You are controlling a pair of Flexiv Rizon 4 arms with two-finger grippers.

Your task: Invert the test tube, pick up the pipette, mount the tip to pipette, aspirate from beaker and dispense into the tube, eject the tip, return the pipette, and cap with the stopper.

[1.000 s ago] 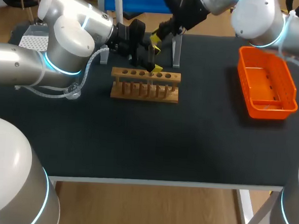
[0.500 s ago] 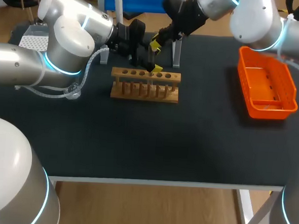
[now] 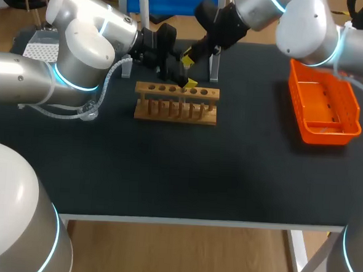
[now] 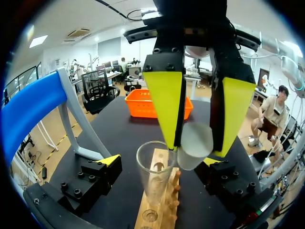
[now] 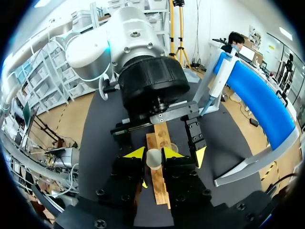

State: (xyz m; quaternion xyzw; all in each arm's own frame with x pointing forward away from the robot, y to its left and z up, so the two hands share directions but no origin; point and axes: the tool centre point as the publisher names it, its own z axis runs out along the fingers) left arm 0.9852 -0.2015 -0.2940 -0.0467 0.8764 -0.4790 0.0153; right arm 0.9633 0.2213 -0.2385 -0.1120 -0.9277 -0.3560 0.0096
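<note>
Test tube (image 4: pixel 152 183) is standing upright in the wooden rack (image 3: pixel 176 103), mouth open and pointing up, no cap on it yet. Right by its rim and a touch higher is the pale stopper (image 4: pixel 194 145). The right jaws are pinching it from both sides with their yellow tips. Can't tell if the stopper is actually touching the glass or just sitting beside it. The left jaws are spread wide, one finger on each side of the tube and neither touching it.

Left arm (image 3: pixel 82 50) comes in from the left and right arm (image 3: pixel 287 19) reaches across from the far right, so both sets of jaws meet over the rack's far side. The rack sits on the dark desk (image 3: pixel 167 172), toward the far side and a bit left of centre. Just behind it is a stand (image 3: pixel 214 64) with grey legs and a blue top. Orange basket (image 3: pixel 327 134) is off on the right, well apart from the rack.
</note>
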